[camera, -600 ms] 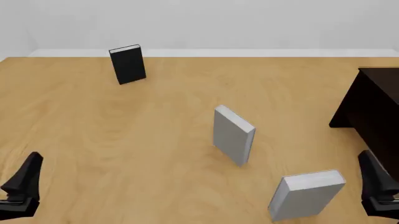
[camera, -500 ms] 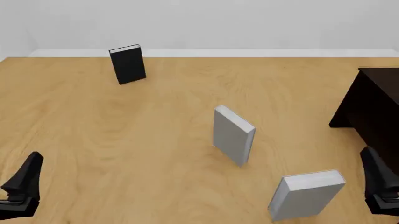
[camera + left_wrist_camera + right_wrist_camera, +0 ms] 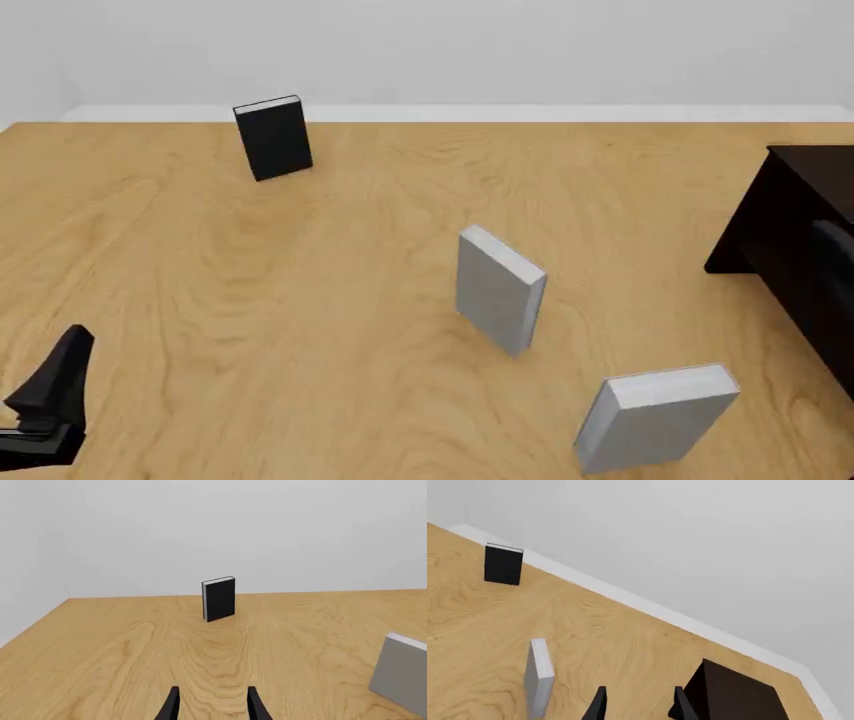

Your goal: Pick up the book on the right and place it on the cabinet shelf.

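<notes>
The light-grey book on the right (image 3: 654,417) stands on the table near the front right. It is out of both wrist views. The dark cabinet (image 3: 790,235) stands at the right edge, and its corner shows in the right wrist view (image 3: 734,695); its shelf recess is not visible. My left gripper (image 3: 56,380) is at the front left, open and empty (image 3: 212,692). My right gripper (image 3: 639,692) is open and empty. In the front view only a faint dark part of the right arm (image 3: 835,262) shows in front of the cabinet.
Another grey book (image 3: 501,290) stands at the table's middle and shows in both wrist views (image 3: 400,680) (image 3: 537,677). A black book (image 3: 274,137) stands at the far left near the back wall (image 3: 219,599) (image 3: 502,564).
</notes>
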`<control>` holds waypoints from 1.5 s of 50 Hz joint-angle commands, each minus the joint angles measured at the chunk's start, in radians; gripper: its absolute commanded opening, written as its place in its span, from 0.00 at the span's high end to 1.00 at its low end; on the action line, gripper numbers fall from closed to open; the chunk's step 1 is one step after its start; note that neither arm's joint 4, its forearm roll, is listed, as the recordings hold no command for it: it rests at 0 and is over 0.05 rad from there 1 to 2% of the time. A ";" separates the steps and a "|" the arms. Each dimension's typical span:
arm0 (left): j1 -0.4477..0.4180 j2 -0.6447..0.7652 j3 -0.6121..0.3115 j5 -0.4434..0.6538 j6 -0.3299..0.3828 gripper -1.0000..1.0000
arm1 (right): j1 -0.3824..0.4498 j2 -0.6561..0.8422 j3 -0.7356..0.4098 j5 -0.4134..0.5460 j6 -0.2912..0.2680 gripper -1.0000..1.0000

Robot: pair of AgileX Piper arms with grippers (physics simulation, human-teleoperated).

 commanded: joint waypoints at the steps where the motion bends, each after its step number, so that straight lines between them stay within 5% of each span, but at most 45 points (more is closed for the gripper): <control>1: -0.004 0.007 0.001 -0.003 0.013 0.00 | 0.091 0.153 -0.223 0.170 -0.165 0.00; 18: -0.027 0.005 0.000 0.000 0.000 0.00 | 0.165 0.361 -0.535 0.435 -0.351 0.00; 38: -0.067 -0.004 0.001 0.024 0.006 0.00 | 0.211 0.535 -0.742 0.717 -0.533 0.00; 48: -0.072 -0.005 0.003 0.035 0.015 0.00 | 0.231 0.584 -0.748 0.804 -0.599 0.00; 62: -0.075 -0.006 0.003 0.042 0.017 0.00 | 0.281 0.633 -0.775 0.885 -0.619 0.00; 72: -0.084 -0.006 0.003 0.047 0.026 0.00 | 0.294 0.605 -0.633 0.895 -0.719 0.00; 75: -0.083 -0.006 0.003 0.044 0.024 0.00 | 0.310 0.627 -0.656 0.895 -0.699 0.00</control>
